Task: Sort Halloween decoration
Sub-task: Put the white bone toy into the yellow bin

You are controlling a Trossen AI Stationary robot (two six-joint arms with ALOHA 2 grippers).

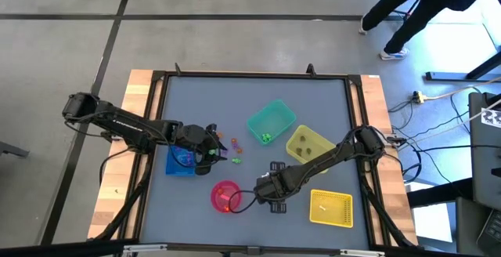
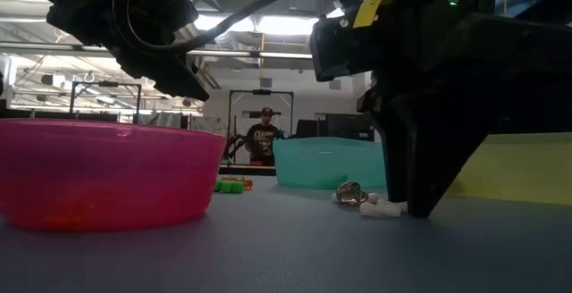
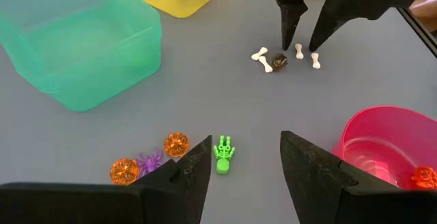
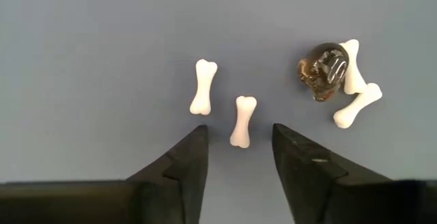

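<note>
The trinkets lie loose on the grey table. In the left wrist view a green skeleton (image 3: 222, 154) lies just ahead of my open left gripper (image 3: 246, 142), with two orange pumpkins (image 3: 176, 144) and a purple spider (image 3: 148, 161) beside it. My open right gripper (image 4: 239, 132) points down with a finger on either side of a white bone (image 4: 242, 120). I see no touch. Another bone (image 4: 203, 87) lies next to it, and a dark skull (image 4: 324, 70) with two bones (image 4: 356, 106) lies farther off. In the high view the left gripper (image 1: 215, 153) is beside the blue bin and the right gripper (image 1: 262, 188) beside the pink bowl.
A pink bowl (image 1: 225, 196) holding an orange piece (image 3: 423, 177) stands near the table's near edge. A blue bin (image 1: 182, 161) sits under the left arm. A green bin (image 1: 272, 122), a yellow bin (image 1: 309, 146) and a flat yellow bin (image 1: 331, 208) stand right of centre. A person (image 2: 262, 137) is far behind.
</note>
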